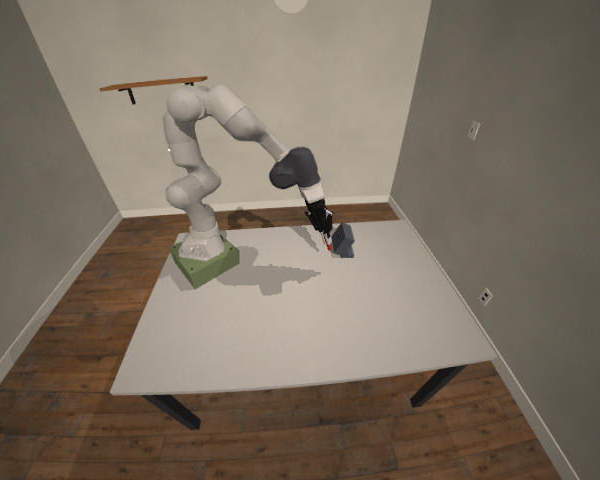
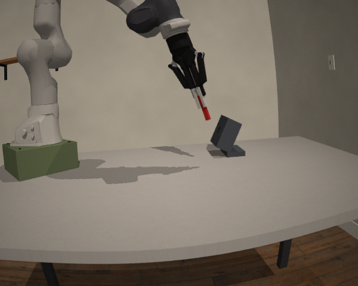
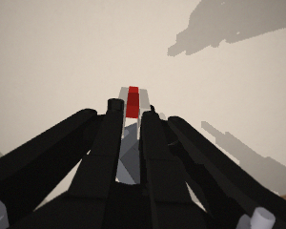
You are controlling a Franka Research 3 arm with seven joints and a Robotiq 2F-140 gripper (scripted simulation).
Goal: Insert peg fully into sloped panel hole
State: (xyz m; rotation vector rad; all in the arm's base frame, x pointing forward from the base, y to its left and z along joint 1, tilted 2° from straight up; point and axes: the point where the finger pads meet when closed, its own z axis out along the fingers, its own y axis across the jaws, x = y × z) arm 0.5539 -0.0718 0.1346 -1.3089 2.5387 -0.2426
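Note:
My gripper [image 2: 200,98] is shut on a red peg [image 2: 204,109] and holds it in the air, tilted, with the peg's free end pointing down toward the right. The dark grey sloped panel [image 2: 226,133] stands on its base on the table, just below and to the right of the peg's tip. A small hole [image 2: 218,130] shows in the panel's sloped face. The peg's tip is a short way above and left of the hole, not touching. In the wrist view the peg [image 3: 132,101] sticks out between the black fingers. In the top view the gripper [image 1: 327,238] is next to the panel [image 1: 343,240].
The arm's green base block [image 1: 204,262] sits at the table's far left corner. A wooden shelf [image 1: 153,83] hangs on the back wall. The table's far edge runs just behind the panel.

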